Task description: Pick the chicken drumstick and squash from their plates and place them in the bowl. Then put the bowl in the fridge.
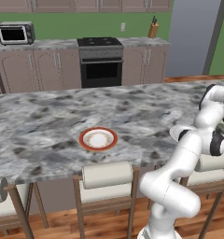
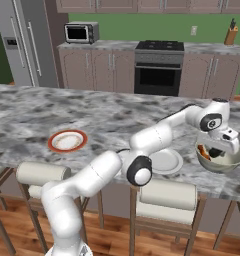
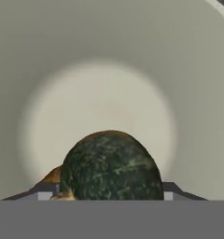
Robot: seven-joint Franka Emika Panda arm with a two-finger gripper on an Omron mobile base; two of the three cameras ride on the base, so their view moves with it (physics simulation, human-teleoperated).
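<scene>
Squash (image 3: 111, 165) sits between tool (image 3: 104, 193) fingertips, inside bowl (image 3: 109, 70).

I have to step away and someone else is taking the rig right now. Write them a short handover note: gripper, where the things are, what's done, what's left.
Gripper: down inside the bowl, fingers on either side of the dark green squash; whether it is gripped or already let go can't be told.
Chicken drumstick: a brown piece shows in the bowl beside the squash.
Bowl: on the marble counter, right of a plain white plate. The red-rimmed plate sits farther left; both are bare.
Done: both foods are off their plates and at the bowl.
Left: release the squash if held, withdraw, then carry the bowl to the fridge.
</scene>
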